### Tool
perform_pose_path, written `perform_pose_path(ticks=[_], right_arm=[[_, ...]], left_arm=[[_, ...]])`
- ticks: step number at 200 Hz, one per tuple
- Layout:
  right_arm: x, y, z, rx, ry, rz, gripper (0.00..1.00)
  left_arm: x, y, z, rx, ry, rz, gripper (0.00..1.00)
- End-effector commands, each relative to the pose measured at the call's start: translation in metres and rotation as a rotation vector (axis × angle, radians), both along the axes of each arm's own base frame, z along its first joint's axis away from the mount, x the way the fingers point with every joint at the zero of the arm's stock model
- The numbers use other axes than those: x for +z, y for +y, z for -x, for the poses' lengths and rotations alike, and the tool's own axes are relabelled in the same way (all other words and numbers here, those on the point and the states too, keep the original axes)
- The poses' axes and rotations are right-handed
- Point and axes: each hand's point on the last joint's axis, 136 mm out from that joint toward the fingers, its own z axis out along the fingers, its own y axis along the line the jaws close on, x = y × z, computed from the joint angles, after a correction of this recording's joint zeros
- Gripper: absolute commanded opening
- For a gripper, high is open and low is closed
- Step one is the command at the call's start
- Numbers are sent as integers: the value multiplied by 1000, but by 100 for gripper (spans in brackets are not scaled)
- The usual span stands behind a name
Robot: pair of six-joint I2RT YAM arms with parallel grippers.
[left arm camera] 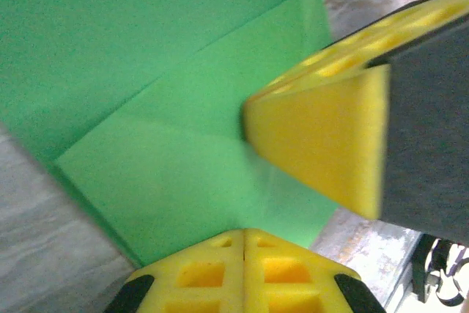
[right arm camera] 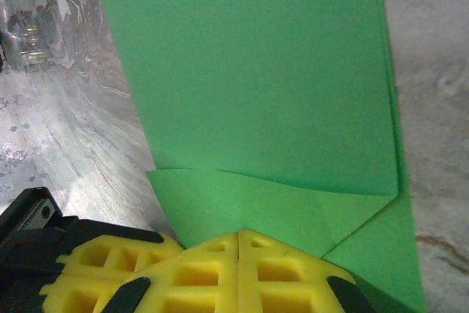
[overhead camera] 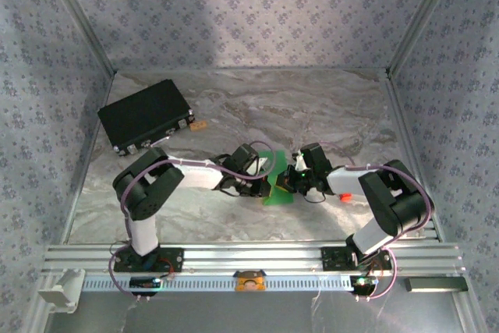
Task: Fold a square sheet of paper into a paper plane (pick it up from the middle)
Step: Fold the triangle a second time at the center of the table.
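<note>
Partly folded green paper (overhead camera: 277,193), near the middle of the marbled table (overhead camera: 312,107), between the two arms. Left gripper (left arm camera: 243,243): jaws pressed together, tips at one edge of the paper. Right gripper (right arm camera: 238,245): jaws likewise together, tips set against a folded flap; seen from the left wrist, its yellow finger (left arm camera: 322,144) meets the sheet from the opposite side. Whether either nips the paper cannot be told. Black case (overhead camera: 146,115) well apart, far left; red block (overhead camera: 344,197) beside the right arm.
</note>
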Motion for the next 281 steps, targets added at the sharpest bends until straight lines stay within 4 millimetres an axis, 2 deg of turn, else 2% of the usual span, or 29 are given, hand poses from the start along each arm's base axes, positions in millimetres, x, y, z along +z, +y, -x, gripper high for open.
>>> perform_pose_path(ticks=[1,24,52,80,108,159,202,225,255,281], right_arm=[[-16,-17,11,-41,65,71,0],[2,-12,2,-31,6,50,1],[17,0,-3,20,-44,19,1],[4,6,4,34,-12,47,1],[-22,-7,5,4,47,101,0],[-6,-24,-28,-46,-2,98,0],[-12,-47,-43,-90,11,135,1],[-3,-48,-45,-95,-15,134,1],[23,-44,-44,-92,-94,109,1],[36,-30,-35,-49,-118,40,2]], left_arm=[[-25,20,11,16,25,-111,2],[-33,29,18,14,31,-140,1],[-31,27,17,9,25,-136,0],[-30,24,16,4,21,-134,0],[-31,25,16,4,25,-140,0],[-33,26,17,1,31,-147,0],[-33,26,18,1,33,-149,0],[-33,27,18,-1,31,-151,0],[-31,27,18,-14,24,-148,0],[-29,27,20,-31,20,-145,0]])
